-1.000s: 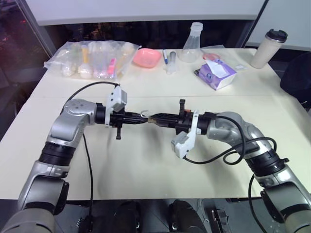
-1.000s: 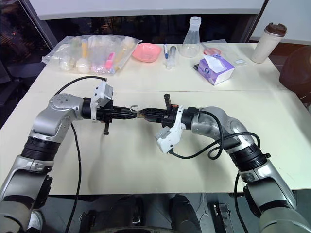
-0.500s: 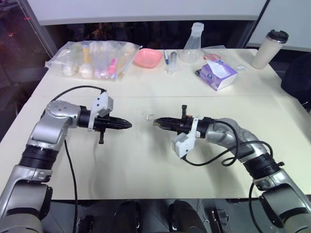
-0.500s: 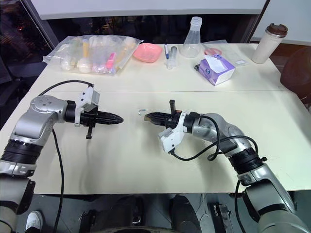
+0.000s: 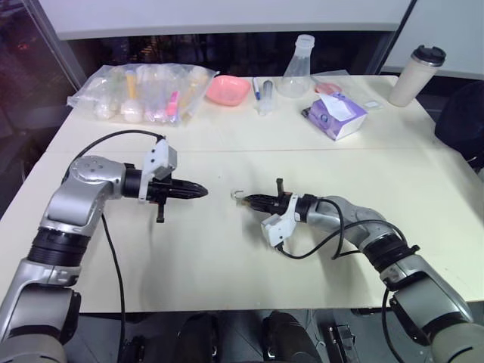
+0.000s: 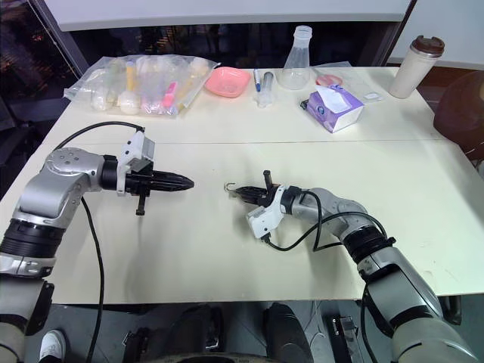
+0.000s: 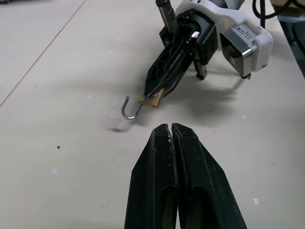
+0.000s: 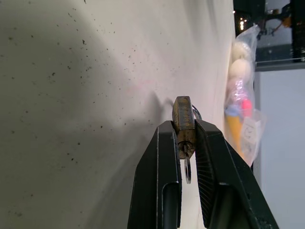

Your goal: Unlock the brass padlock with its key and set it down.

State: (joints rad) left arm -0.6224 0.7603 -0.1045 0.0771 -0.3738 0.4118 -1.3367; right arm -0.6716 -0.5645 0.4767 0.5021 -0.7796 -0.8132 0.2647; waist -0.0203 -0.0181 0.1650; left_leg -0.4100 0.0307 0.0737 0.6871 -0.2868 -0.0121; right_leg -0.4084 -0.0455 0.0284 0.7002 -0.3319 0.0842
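My right gripper [image 5: 253, 200] is shut on the brass padlock [image 7: 152, 99] and holds it low over the middle of the table [image 5: 227, 257]. The silvery shackle [image 7: 131, 109] hangs swung out like a hook toward my left gripper. In the right wrist view the brass padlock [image 8: 183, 119] sits pinched between both fingers. The key [image 8: 187, 164], a small stub with a ring, sticks out of its near end. My left gripper [image 5: 204, 192] is shut with nothing visible between its fingers. It hovers a short way left of the padlock, pointing at it.
Along the table's far edge stand a clear bag of small items [image 5: 144, 91], a pink bowl [image 5: 229, 89], a clear flask [image 5: 296, 68], a purple tissue box [image 5: 336, 115] and a lidded cup [image 5: 416, 76]. Cables loop from both wrists.
The two grippers met at the padlock a second ago. My left gripper has since drawn back to the left, shut. My right gripper has sunk toward the table with the padlock.
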